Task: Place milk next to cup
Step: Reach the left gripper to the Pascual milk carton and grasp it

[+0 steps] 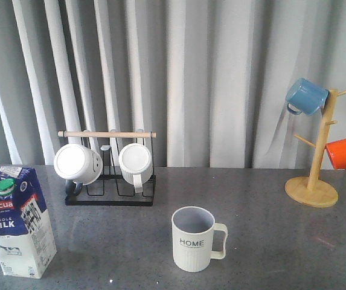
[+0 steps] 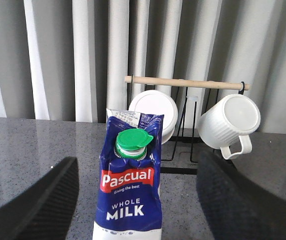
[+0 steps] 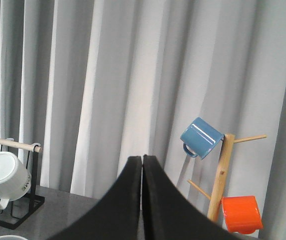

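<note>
While the milk (image 1: 17,221) stands upright at the near left of the grey table (image 1: 269,241), well apart from the cup (image 1: 195,239), the two are seen to be separated by a stretch of bare tabletop. The cup, set upright near the table's middle with its handle turned to the right, is shown to hold nothing in its greyish inside, and "HOME" can be read in black on its wall. On the carton, "Pascual" is printed in white on a red band, with "WHOLE MILK" below it on dark blue, and a green cap closes the top. Two white mugs (image 1: 79,164) are hung on a black wire rack (image 1: 109,196) behind, and a blue mug (image 1: 306,96) and an orange mug (image 1: 345,152) are carried on a wooden tree (image 1: 313,181) at the far right. In the left wrist view the left gripper (image 2: 135,200) is spread wide with the carton between its fingers (image 2: 38,205), untouched. The right gripper (image 3: 143,200) is pressed together on nothing.
</note>
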Robot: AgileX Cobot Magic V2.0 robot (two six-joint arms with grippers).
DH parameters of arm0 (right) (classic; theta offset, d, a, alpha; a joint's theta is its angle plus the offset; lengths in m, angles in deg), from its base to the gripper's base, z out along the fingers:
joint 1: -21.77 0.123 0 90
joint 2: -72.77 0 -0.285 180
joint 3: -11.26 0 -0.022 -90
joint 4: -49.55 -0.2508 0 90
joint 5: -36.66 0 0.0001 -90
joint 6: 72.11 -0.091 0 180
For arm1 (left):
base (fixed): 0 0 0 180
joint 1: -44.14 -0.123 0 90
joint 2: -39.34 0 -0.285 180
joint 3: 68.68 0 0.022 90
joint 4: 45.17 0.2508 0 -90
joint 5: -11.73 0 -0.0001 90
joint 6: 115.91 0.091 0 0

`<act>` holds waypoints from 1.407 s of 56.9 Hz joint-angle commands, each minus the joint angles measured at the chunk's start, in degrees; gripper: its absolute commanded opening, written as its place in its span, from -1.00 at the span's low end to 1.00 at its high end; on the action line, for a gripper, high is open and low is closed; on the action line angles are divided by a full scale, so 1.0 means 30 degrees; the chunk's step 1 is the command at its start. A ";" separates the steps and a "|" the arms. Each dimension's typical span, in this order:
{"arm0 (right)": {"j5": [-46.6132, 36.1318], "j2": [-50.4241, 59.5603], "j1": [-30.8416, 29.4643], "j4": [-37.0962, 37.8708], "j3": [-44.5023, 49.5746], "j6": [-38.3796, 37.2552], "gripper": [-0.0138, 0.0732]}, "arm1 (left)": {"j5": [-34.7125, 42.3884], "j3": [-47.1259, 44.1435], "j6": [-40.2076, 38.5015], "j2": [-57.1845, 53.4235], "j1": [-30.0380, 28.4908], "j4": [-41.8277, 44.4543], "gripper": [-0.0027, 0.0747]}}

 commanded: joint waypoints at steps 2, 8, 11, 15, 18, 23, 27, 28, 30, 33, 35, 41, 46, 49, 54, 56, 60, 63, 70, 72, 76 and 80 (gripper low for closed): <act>-0.1341 0.0109 -0.0159 0.0160 -0.0454 0.0025 -0.70 | 0.1798 0.0667 0.0000 -0.0195 0.0118 -0.0115 0.32; -0.1341 0.0109 -0.0159 0.0160 -0.0454 0.0025 -0.70 | 0.2246 0.0667 0.0000 -0.0195 0.0118 -0.0115 0.33; -0.1341 0.0109 -0.0159 0.0160 -0.0454 0.0025 -0.70 | 0.2421 0.0765 0.0000 -0.0139 0.0118 -0.0115 0.37; -0.1325 0.0109 -0.0159 0.0160 -0.0454 0.0025 -0.70 | 0.2288 0.1513 -0.0171 0.0220 0.0118 -0.0136 0.50; -0.1325 0.0109 -0.0159 0.0160 -0.0454 0.0025 -0.70 | 0.1732 0.2477 -0.0265 0.0739 0.0118 -0.0136 0.67; -0.1325 0.0109 -0.0159 0.0160 -0.0454 0.0025 -0.70 | 0.0465 0.4318 -0.0340 0.1911 0.0118 -0.0118 0.97; -0.1325 0.0109 -0.0159 0.0160 -0.0454 0.0025 -0.70 | 0.0042 0.5586 -0.0824 0.3012 0.0160 -0.0118 0.97; -0.1325 0.0109 -0.0159 0.0160 -0.0454 0.0025 -0.70 | 0.0025 0.5756 -0.0928 0.3189 0.0182 -0.0118 0.96; -0.1325 0.0109 -0.0159 0.0160 -0.0454 0.0025 -0.70 | 0.0044 0.6112 -0.1155 0.3694 0.0293 -0.0104 0.96; -0.1325 0.0109 -0.0159 0.0160 -0.0454 0.0025 -0.70 | 0.0095 0.6554 -0.1134 0.4367 0.0338 -0.0104 0.94; -0.1325 0.0109 -0.0159 0.0160 -0.0454 0.0025 -0.70 | 0.0158 0.6734 -0.1134 0.4794 0.0338 -0.0104 0.94; -0.1325 0.0109 -0.0159 0.0160 -0.0454 0.0025 -0.70 | 0.0513 0.6940 -0.1134 0.6051 0.0338 -0.0062 0.93; -0.1325 0.0109 -0.0159 0.0160 -0.0454 0.0025 -0.70 | 0.0651 0.6940 -0.1134 0.6963 0.0338 -0.0062 0.92; -0.1325 0.0109 -0.0159 0.0160 -0.0454 0.0025 -0.70 | 0.0686 0.6940 -0.1134 0.7452 0.0338 -0.0062 0.92; -0.1325 0.0109 -0.0159 0.0160 -0.0454 0.0025 -0.70 | 0.1039 0.6940 -0.1112 0.8110 0.0338 0.0078 0.91; -0.1325 0.0109 -0.0159 0.0160 -0.0454 0.0025 -0.70 | 0.1200 0.6940 -0.1112 0.8343 0.0338 0.0121 0.91; -0.1325 0.0109 -0.0159 0.0160 -0.0454 0.0025 -0.70 | 0.1658 0.6940 -0.1112 0.8794 0.0338 0.0356 0.89; -0.1325 0.0109 -0.0159 0.0160 -0.0454 0.0025 -0.70 | 0.1922 0.6940 -0.1062 0.9114 0.0338 0.0391 0.84; -0.1325 0.0109 -0.0159 0.0160 -0.0454 0.0025 -0.70 | 0.2598 0.6940 -0.0941 0.9978 0.0338 0.0391 0.56; -0.1325 0.0109 -0.0159 0.0160 -0.0454 0.0025 -0.70 | 0.2681 0.6940 -0.0941 1.0121 0.0338 0.0391 0.46; -0.1325 0.0109 -0.0159 0.0160 -0.0454 0.0025 -0.70 | 0.2750 0.6940 -0.0960 1.0217 0.0338 0.0391 0.24; -0.1325 0.0109 -0.0159 0.0160 -0.0454 0.0025 -0.70 | 0.3012 0.6940 -0.0960 1.0217 0.0338 0.0391 0.06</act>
